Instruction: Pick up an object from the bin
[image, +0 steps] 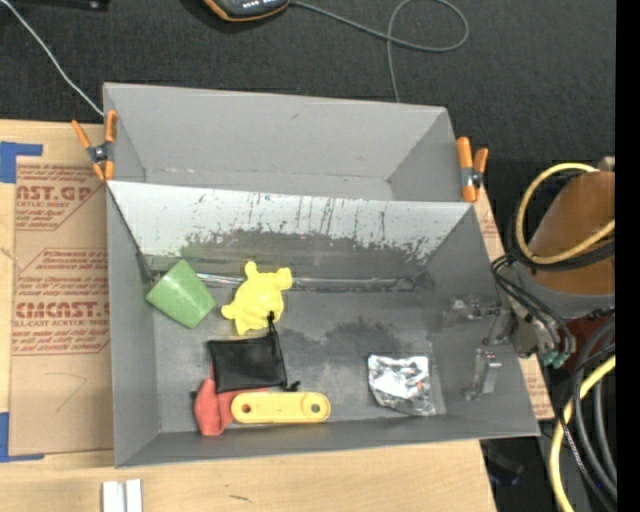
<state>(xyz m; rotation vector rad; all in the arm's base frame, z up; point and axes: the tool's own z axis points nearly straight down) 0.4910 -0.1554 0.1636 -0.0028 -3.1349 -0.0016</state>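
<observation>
Grey metal bin (300, 140), end effector (478, 345) low at right of frame by the bin's right wall, jaws apart and empty, crumpled silver foil packet (402, 383) just left of it, green block (181, 293), yellow figure (257, 295), black pouch (245, 362) grouped at lower left.

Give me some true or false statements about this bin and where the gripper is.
The green block lies at the left of the bin. True.
The gripper hangs over the green block. False: it is at the bin's right side, near the crumpled silver packet.
The black pouch lies right next to the yellow bar. True.
The red piece lies beside the silver packet. False: it lies at the yellow bar's left end.
</observation>
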